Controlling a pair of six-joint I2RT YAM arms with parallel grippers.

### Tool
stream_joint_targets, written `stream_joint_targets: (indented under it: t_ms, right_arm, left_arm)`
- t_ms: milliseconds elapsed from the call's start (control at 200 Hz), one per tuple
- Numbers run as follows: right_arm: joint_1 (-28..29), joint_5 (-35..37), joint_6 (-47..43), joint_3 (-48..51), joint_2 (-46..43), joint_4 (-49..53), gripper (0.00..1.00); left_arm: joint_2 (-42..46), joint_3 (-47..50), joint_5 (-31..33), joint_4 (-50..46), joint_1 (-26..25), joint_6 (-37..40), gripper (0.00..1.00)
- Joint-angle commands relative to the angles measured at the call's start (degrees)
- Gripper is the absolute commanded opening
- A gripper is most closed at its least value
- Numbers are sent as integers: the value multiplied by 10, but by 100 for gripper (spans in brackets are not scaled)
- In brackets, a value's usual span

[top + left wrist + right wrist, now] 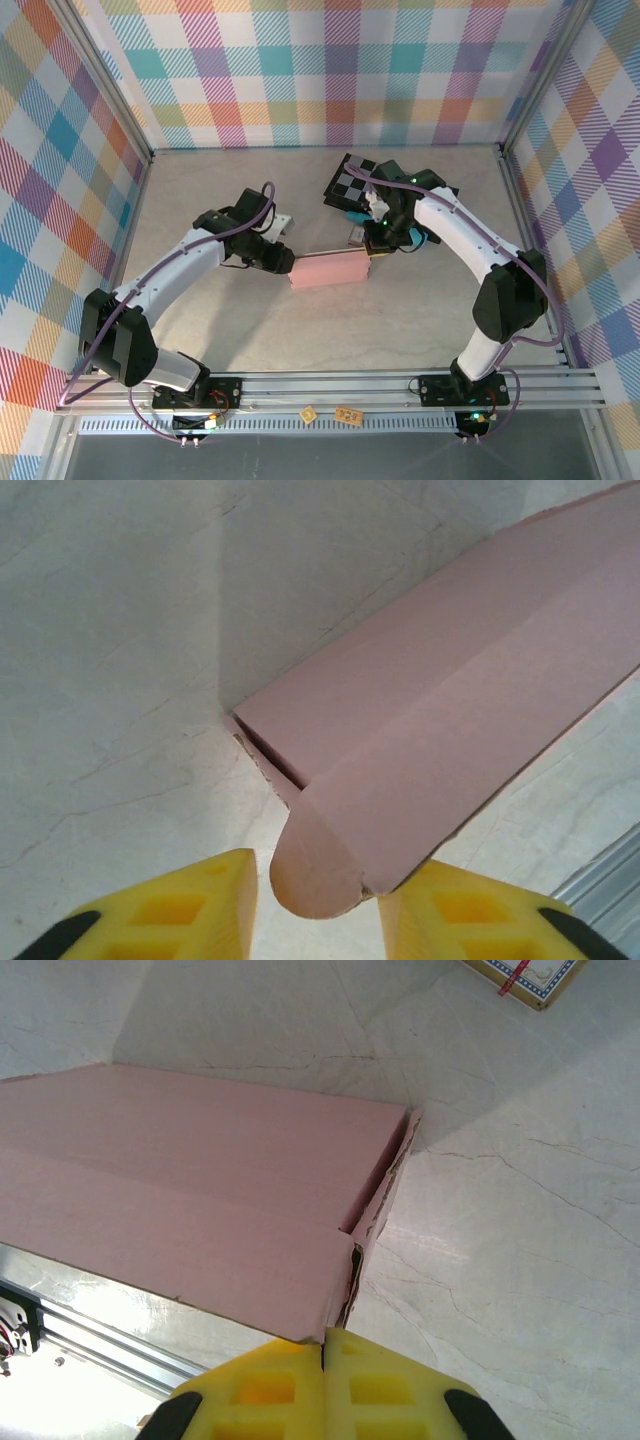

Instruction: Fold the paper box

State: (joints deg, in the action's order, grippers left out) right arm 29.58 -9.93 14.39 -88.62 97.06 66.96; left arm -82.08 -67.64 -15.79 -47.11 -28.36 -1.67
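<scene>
Nearest, in the top view, we see the aluminium rail (pixel 330 385) that carries both arm bases, with two small tan tags (pixel 308 413) lying on it. Further in, the paper box (pixel 328 270) stands tall on the pale table (pixel 250 340), roughly mid-table. It is a long pink carton set crosswise between the two grippers.

The left gripper (pixel 318 868) is at the box's left end. In its wrist view the yellow fingers (pixel 190 910) stand apart with a rounded end flap between them. A sliver of table shows between the flap and one finger.

The right gripper (pixel 322 1338) is at the box's right end. Its yellow pads (pixel 260 1390) are pressed together, with only a thin dark seam between them. The box's near corner edge runs down to that seam, and we cannot tell whether any cardboard is nipped in it. That end of the carton gapes slightly, its flap edge ragged.

Beyond the box a small printed card pack (pixel 515 975) lies on the table, apart from it. Farther back a black-and-grey checkered board (pixel 350 180) lies partly under the right arm. Plaid walls (pixel 320 70) stand behind it.
</scene>
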Motion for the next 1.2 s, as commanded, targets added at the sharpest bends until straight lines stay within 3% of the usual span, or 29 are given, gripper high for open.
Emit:
stream_joint_targets:
  t_ms: [0,240,530,990,1195]
  right_arm:
    - [-1,-10,7,-6,6,6,0]
    - [-1,-11,6,-6,8,7,0]
    - [-2,-11,7,-1,2,7,0]
    - [-2,-15,11,7,-6,3,0]
    - [-1,-13,10,9,-7,4,0]
  left_arm:
    - [4,-41,-4,-39,-2,-26,41]
    - [-1,-65,20,-96,-2,2,42]
    - [-19,-76,20,-90,-4,21,31]
    - [-49,-93,28,-72,-10,15,24]
    - [-51,-96,29,-72,-12,9,13]
